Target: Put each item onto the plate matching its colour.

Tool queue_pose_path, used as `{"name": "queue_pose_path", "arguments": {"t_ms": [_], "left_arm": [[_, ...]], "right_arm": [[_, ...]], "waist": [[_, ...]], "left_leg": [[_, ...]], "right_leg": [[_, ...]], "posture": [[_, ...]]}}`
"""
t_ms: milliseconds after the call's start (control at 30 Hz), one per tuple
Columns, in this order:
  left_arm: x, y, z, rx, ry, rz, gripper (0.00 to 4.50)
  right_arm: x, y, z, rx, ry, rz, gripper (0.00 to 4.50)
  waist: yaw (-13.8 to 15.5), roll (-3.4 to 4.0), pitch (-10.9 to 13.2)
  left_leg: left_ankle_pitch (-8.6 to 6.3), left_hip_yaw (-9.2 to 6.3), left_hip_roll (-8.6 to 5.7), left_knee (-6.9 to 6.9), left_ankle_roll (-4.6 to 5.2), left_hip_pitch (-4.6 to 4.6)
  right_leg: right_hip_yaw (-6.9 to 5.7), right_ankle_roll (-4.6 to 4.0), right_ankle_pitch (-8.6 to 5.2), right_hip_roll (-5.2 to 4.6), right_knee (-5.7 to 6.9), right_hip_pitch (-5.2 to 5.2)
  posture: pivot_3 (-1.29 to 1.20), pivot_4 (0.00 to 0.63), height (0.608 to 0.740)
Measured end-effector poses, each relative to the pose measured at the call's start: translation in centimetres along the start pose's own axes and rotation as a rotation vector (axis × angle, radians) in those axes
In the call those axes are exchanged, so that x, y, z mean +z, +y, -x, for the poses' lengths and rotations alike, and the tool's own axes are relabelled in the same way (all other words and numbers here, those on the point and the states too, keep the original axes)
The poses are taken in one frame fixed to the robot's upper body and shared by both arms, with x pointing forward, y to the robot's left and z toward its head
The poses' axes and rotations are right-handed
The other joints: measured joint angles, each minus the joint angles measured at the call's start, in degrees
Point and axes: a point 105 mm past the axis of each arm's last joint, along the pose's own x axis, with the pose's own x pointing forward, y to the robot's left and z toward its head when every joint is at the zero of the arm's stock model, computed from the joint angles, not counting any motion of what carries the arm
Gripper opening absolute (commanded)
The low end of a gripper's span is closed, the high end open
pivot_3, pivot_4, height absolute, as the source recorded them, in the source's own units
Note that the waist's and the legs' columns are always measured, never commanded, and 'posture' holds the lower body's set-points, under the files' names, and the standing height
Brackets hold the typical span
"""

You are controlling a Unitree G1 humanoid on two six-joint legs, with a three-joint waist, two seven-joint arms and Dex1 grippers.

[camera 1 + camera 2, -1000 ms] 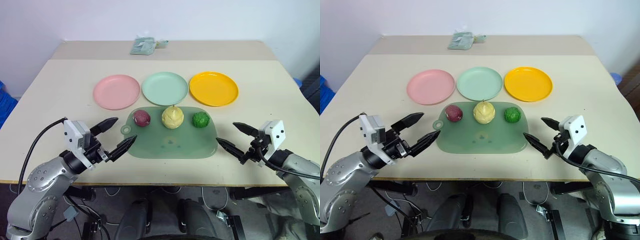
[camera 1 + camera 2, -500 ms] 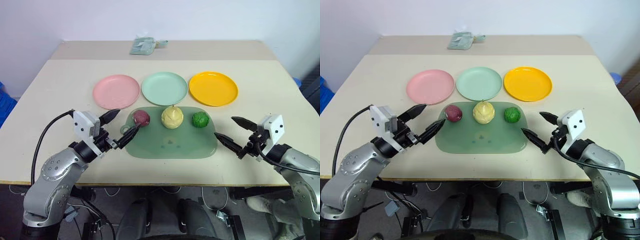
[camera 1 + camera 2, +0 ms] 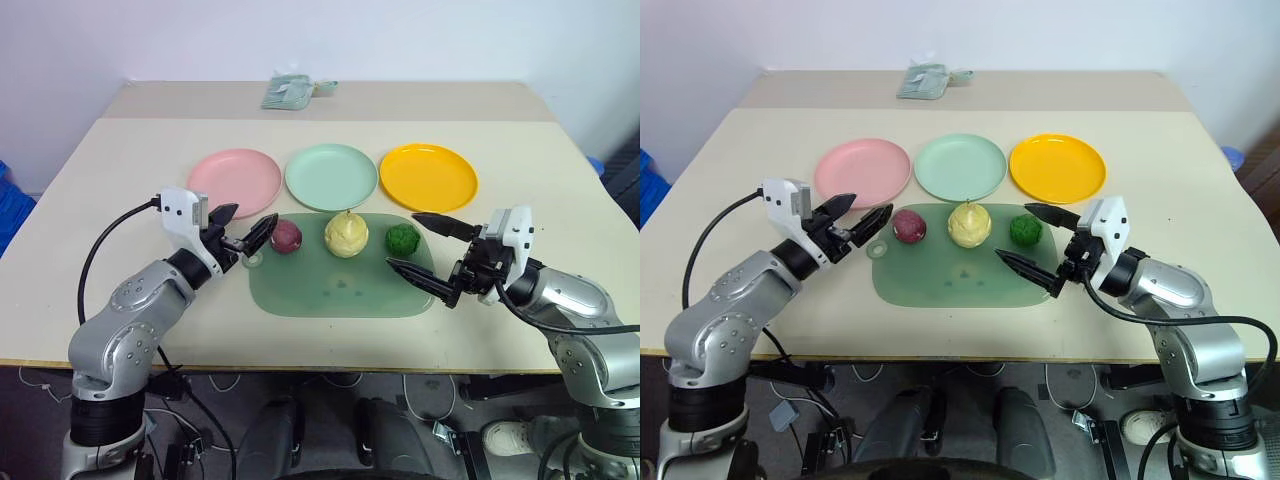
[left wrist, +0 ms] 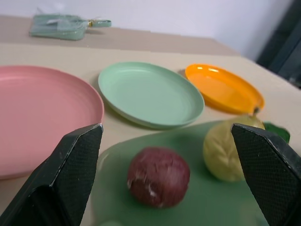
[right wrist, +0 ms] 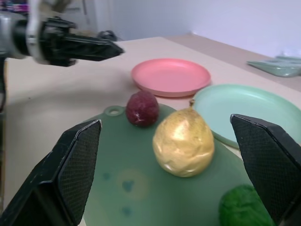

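All three items sit in a row on the green board (image 3: 340,285) at frame centre: red-purple lump (image 3: 286,235), yellow pear (image 3: 345,234), green ball (image 3: 402,239), none yet sorted. Pink plate (image 3: 234,183), mint plate (image 3: 331,176) and orange plate (image 3: 428,177) line up just above, bare. Left tool (image 3: 246,232) spread wide, aimed at the lump, likely first pick. Right tool (image 3: 428,253) wide too, near the ball, holding nothing. Beige surface (image 3: 120,170); folded cloth (image 3: 287,92) top centre; white wall behind.
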Motion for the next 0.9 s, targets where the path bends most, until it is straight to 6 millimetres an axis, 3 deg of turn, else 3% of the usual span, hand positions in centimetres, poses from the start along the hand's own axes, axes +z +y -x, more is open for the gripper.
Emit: {"name": "queue_pose_path", "arguments": {"t_ms": [200, 333, 733, 900], "left_arm": [[-2.7, 1.5, -1.4, 0.08, 0.109, 0.011, 4.5], [-4.7, 1.3, -2.3, 0.06, 0.183, 0.0, 4.5], [-5.8, 0.4, -3.9, 0.007, 0.199, 0.0, 4.5], [-6.0, 0.3, -4.3, 0.011, 0.195, 0.007, 2.28]], "right_arm": [[-0.2, 0.1, -0.5, 0.019, 0.004, 0.02, 4.49], [-0.3, 0.2, -0.7, 0.015, -0.005, 0.017, 4.49], [-0.5, 0.4, -0.6, -0.008, -0.001, 0.016, 4.49], [-0.4, 0.3, -0.4, -0.019, -0.009, 0.024, 4.5]], "waist": [[0.04, 0.0, 0.0], [0.04, 0.0, 0.0], [0.06, 0.0, 0.0], [0.03, 0.0, 0.0]], "left_leg": [[0.0, 0.0, 0.0, 0.02, -0.01, 0.0], [-0.01, 0.0, -0.01, 0.01, -0.01, 0.0], [-0.01, -0.01, 0.0, 0.0, -0.02, -0.02], [-0.01, -0.01, 0.0, 0.0, -0.02, -0.02]], "right_leg": [[0.0, -0.06, -0.03, -0.01, 0.02, 0.0], [0.01, -0.08, -0.04, -0.04, 0.02, -0.01], [0.03, -0.08, -0.03, -0.1, 0.02, -0.04], [0.03, -0.08, -0.03, -0.1, 0.02, -0.04]], "posture": [[0.0, 0.15, 0.74], [0.0, 0.15, 0.74], [0.0, 0.15, 0.74], [0.0, 0.15, 0.74]]}}
